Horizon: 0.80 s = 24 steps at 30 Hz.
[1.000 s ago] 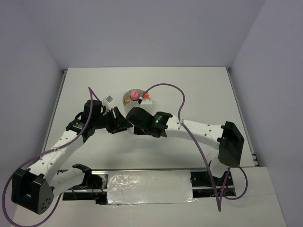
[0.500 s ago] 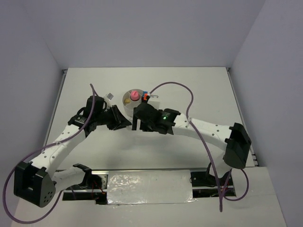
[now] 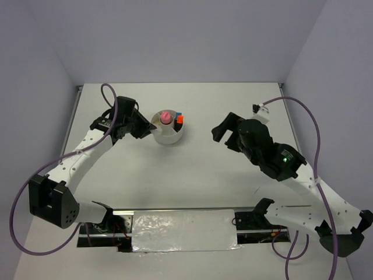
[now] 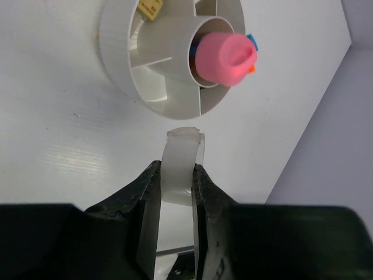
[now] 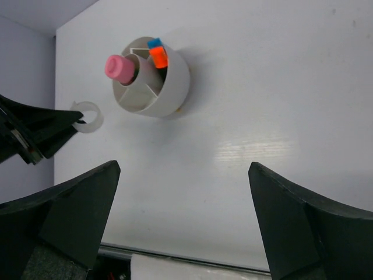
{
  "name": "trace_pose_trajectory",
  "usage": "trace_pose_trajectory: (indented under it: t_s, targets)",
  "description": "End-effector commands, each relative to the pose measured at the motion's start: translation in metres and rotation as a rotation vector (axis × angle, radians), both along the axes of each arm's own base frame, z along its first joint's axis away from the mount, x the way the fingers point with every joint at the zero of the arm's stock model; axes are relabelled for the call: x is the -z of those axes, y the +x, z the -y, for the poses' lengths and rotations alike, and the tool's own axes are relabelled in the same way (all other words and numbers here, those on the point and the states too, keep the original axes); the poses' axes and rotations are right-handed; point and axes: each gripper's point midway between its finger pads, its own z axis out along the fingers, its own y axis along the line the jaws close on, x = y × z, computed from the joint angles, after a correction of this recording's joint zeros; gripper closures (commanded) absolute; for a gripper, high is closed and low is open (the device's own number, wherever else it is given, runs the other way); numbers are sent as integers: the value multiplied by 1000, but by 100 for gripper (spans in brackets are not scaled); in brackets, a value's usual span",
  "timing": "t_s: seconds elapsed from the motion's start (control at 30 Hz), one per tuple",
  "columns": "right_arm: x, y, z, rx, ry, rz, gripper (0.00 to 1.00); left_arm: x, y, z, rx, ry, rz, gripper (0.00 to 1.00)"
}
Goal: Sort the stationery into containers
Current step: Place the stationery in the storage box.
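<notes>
Just left of the frame's centre in the top view, the clear tape ring [image 4: 182, 150] sits pinched in the left gripper [image 4: 176, 175]. Its two black fingers [image 4: 148, 184] are pressed against the ring's sides. In the left wrist view the ring shows edge-on, low in the middle of the frame. It lies just beside the outer wall of the white tub [image 4: 116, 58], with a narrow strip of table between them. The ring is held clear of the table.

The tub stands a little above centre in the top view, upright, and its inner walls split it into compartments around a round middle well. A pink tube [image 4: 224, 58] stands up out of that well. An orange cap [image 5: 158, 57] and a blue cap [image 5: 154, 42] poke out together from one outer compartment, at the top of the tub in the right wrist view. A tan eraser [image 4: 150, 7] lies in another outer compartment, at the top edge of the left wrist frame.

The right gripper [image 3: 224, 129] hangs right of centre in the top view, well apart from the tub. Its fingers are spread wide and hold nothing. A purple cable [image 3: 303, 108] arcs above that arm, over the white table [image 3: 198, 169].
</notes>
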Motion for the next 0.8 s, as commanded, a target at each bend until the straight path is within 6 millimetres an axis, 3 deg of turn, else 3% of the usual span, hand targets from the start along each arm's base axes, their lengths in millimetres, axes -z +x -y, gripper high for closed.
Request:
trace_pose_trajectory:
  t_s: [0.0,0.23,0.5,0.77]
  targets:
    - [20,-14,30,27,-96,-32,0,-6,19,-5,-130,-28,-3,100]
    - [18,-20,49,43,-139,-19,0,6,34,8,-136,-72,-31,100]
    - [9,-17,51,23,-148,23,0,23,41,28,-129,-131,-51,92]
    - [9,-16,51,9,-166,31,0,34,39,30,-143,-116,-79,86]
